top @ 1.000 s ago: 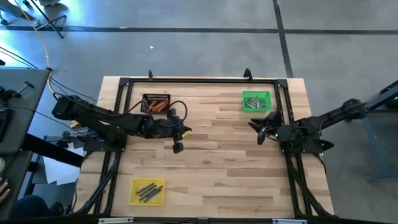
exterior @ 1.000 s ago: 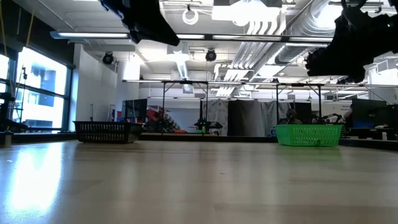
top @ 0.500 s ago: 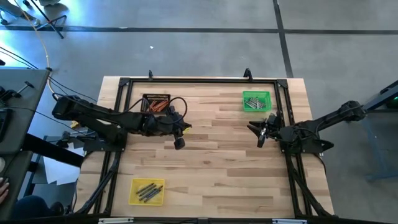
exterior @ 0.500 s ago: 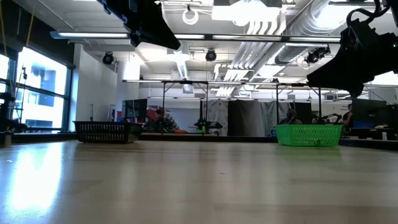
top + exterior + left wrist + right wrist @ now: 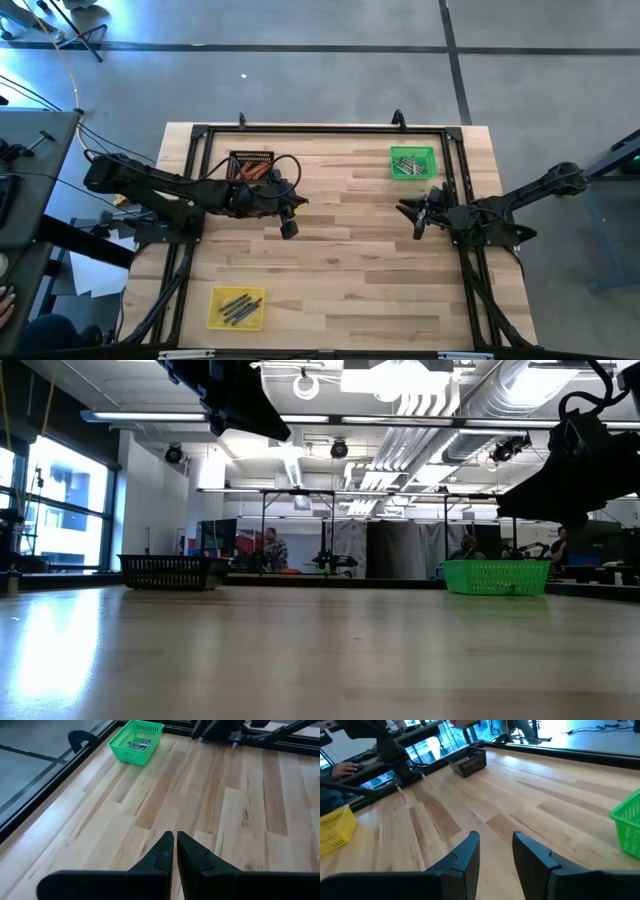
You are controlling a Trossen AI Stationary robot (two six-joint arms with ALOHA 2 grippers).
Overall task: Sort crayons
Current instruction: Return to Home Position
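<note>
The crayons lie in three small trays. Orange ones (image 5: 258, 172) are in a black tray (image 5: 250, 158) at the far left, grey ones (image 5: 408, 166) in a green tray (image 5: 412, 152) at the far right, and grey ones (image 5: 236, 308) in a yellow tray (image 5: 216, 296) at the near left. My left gripper (image 5: 288, 228) (image 5: 174, 841) hangs shut above bare wood, just near of the black tray, with nothing between its fingers. My right gripper (image 5: 418, 220) (image 5: 495, 842) stands open and empty near the table's right side, near of the green tray.
A black frame (image 5: 320, 129) runs round the table top. The wood between the three trays is bare (image 5: 350, 260). Beyond the far edge, the low view shows a room with stands, and a person (image 5: 270, 550) far off.
My right gripper has sunk lower over the table's right side, still open. The left arm has kept still.
</note>
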